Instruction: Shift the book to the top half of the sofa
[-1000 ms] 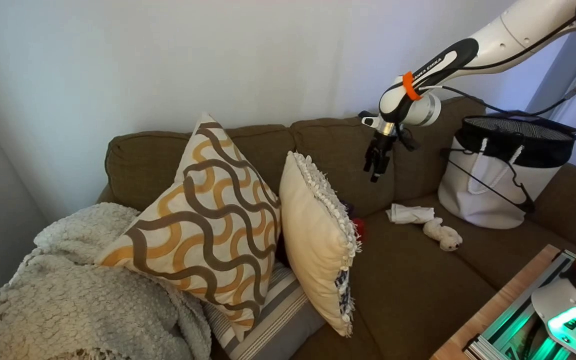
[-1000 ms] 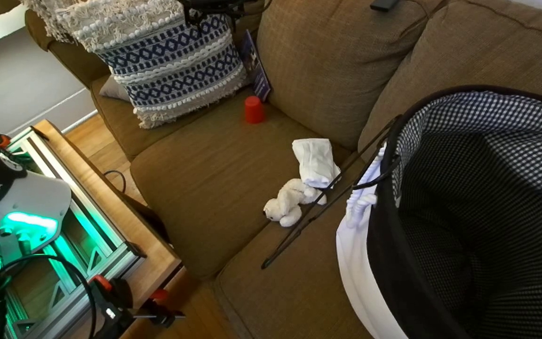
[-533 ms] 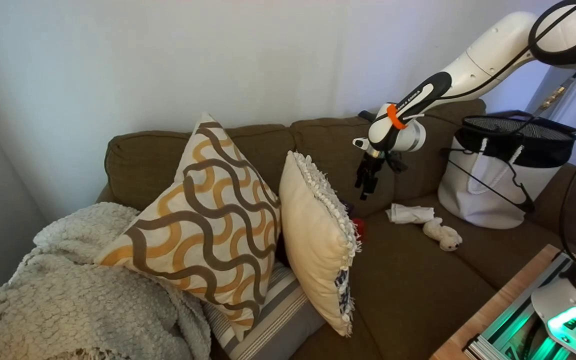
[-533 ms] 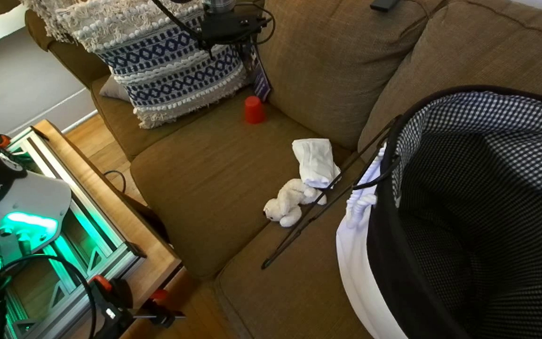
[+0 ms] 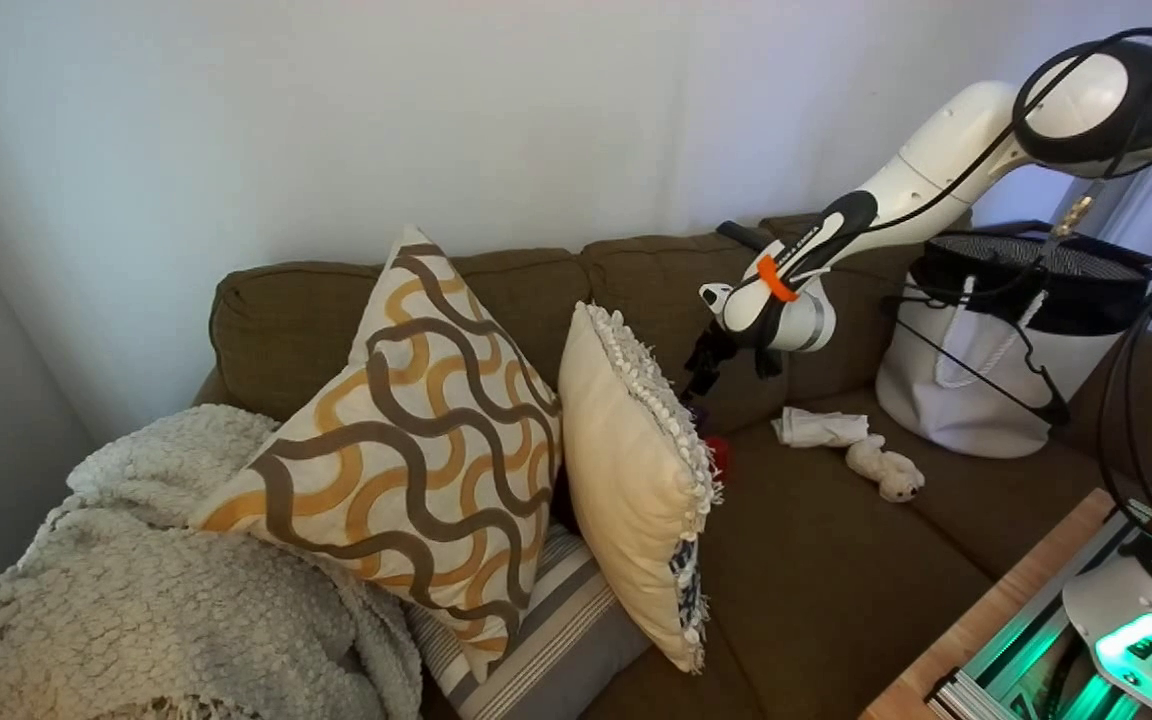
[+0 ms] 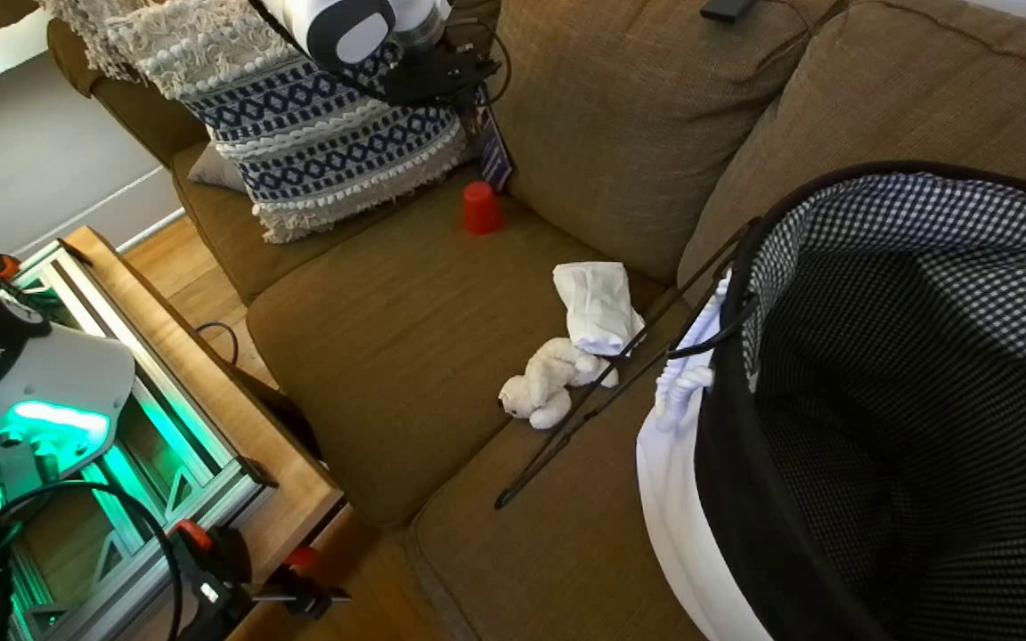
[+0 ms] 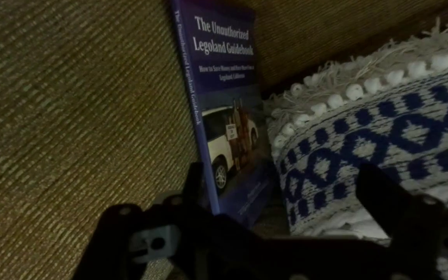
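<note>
Wrist view: claw released, fingers spread wide, grasping nothing. Book stands on end at a lean, sofa backrest along its spine side, patterned cushion on its cover side. One finger shows beside the spine, its mate over the cushion; too dark to tell whether either touches.

In an exterior view: book only a purple sliver past the cushion fringe, claw near it and tilted downward. Fingertips lost against dark fabric.

In an exterior view: lower end of book visible, red cup just beside it on the seat. Arm and claw mask the upper part.

Judgement: grasp being lined up, shift itself not begun. Next move calls for settling a finger either side of the book's thickness, closing, then lifting clear toward the sofa's upper half. Risk: fringe pinched along with it.
</note>
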